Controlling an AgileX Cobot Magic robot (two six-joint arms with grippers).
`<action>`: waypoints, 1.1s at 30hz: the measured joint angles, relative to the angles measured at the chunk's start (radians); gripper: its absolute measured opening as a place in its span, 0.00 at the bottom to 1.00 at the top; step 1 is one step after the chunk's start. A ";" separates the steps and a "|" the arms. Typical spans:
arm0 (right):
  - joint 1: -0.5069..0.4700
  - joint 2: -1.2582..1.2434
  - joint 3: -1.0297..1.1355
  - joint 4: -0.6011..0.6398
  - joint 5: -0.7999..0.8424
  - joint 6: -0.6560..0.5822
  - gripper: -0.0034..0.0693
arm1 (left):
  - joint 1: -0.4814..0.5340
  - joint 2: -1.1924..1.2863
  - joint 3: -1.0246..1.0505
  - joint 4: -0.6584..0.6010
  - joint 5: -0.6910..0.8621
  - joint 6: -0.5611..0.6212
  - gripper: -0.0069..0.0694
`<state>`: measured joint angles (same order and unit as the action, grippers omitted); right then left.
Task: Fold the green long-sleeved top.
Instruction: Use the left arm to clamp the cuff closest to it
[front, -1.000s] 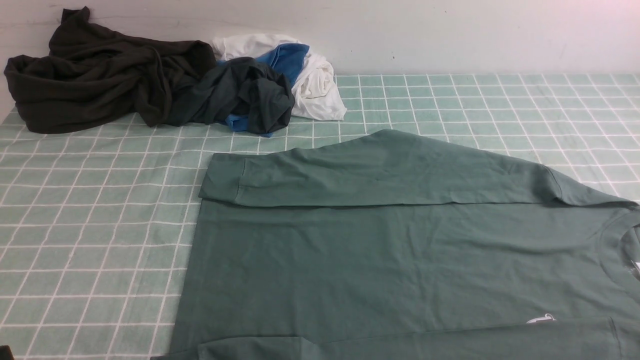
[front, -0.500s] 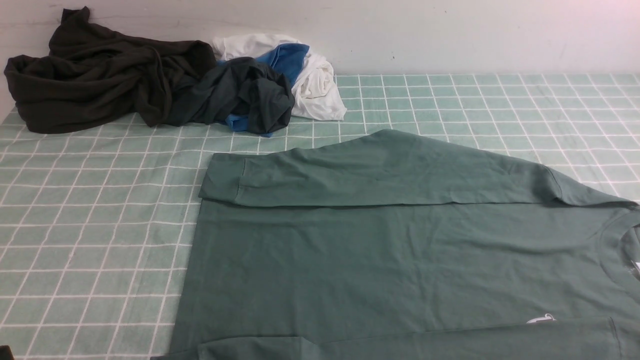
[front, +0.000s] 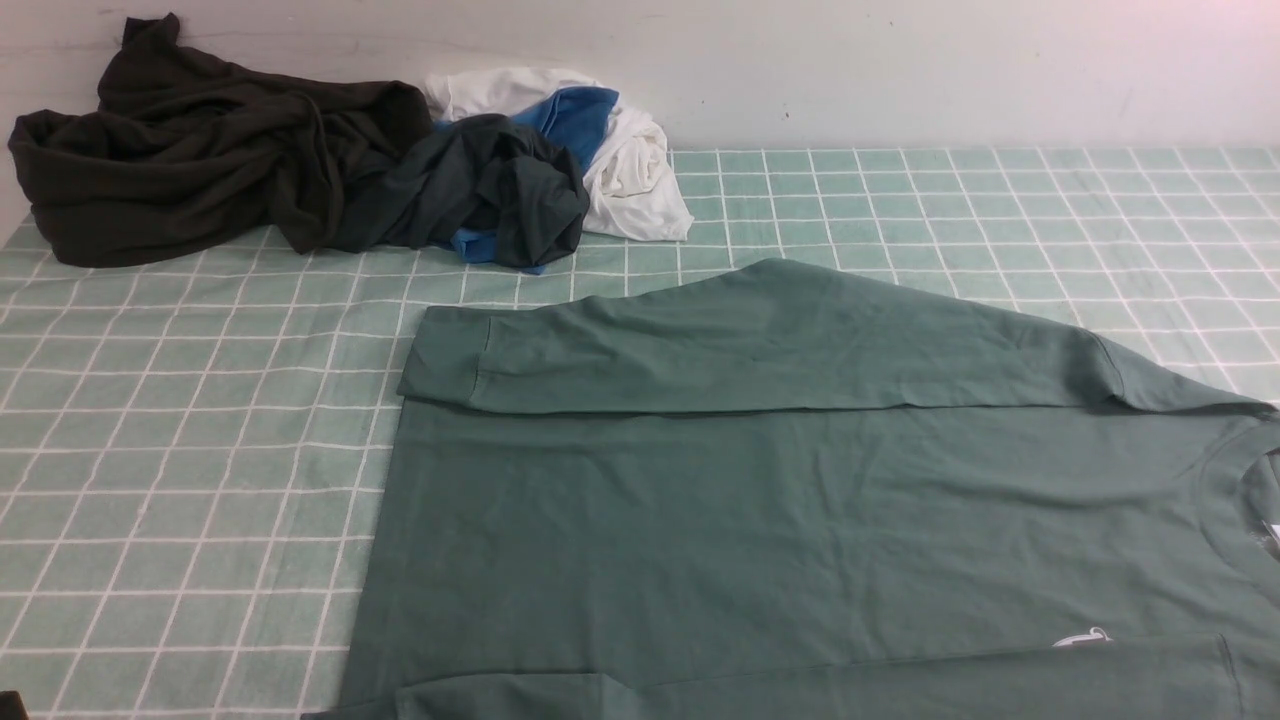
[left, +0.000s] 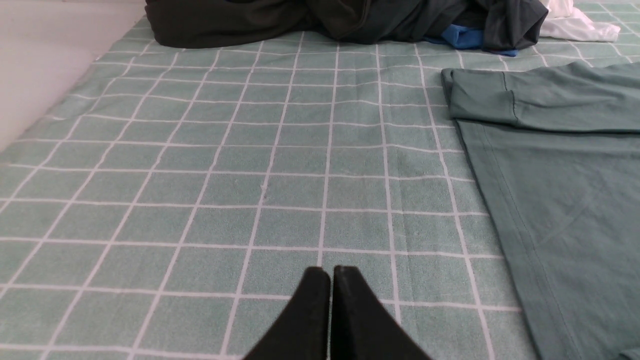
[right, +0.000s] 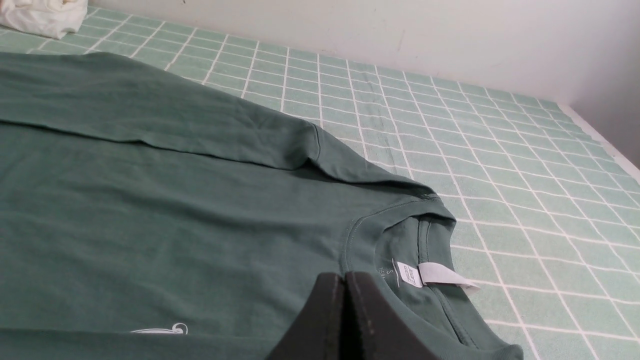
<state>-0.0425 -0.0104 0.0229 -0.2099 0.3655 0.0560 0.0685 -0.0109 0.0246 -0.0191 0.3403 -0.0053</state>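
The green long-sleeved top (front: 780, 500) lies flat on the checked cloth, neck toward the right, hem toward the left. Its far sleeve (front: 700, 350) is folded in across the body, cuff near the hem; the near sleeve (front: 800, 685) also lies folded in along the front edge. Only a dark tip of my left arm shows in the front view, at the bottom left corner. My left gripper (left: 331, 272) is shut and empty over bare cloth, left of the top's hem (left: 500, 210). My right gripper (right: 344, 278) is shut and empty, above the chest just beside the collar (right: 360, 235) and its white label (right: 440, 275).
A pile of other clothes sits at the back left: a blackish garment (front: 190, 160), a dark green one (front: 480, 190), blue (front: 575, 115) and white (front: 630, 170) pieces. The wall runs along the back. The green checked cloth (front: 180, 450) covers the table.
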 joint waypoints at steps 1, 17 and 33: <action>0.000 0.000 0.000 0.000 0.000 0.000 0.03 | 0.000 0.000 0.000 0.000 0.000 0.005 0.09; 0.000 0.000 0.000 0.001 0.000 0.000 0.03 | -0.035 0.000 0.000 0.000 0.001 0.000 0.09; 0.000 0.000 0.000 0.022 0.000 0.000 0.03 | -0.041 0.000 0.000 0.000 0.001 0.000 0.09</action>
<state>-0.0425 -0.0104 0.0229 -0.1877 0.3655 0.0560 0.0273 -0.0109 0.0246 -0.0191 0.3412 -0.0053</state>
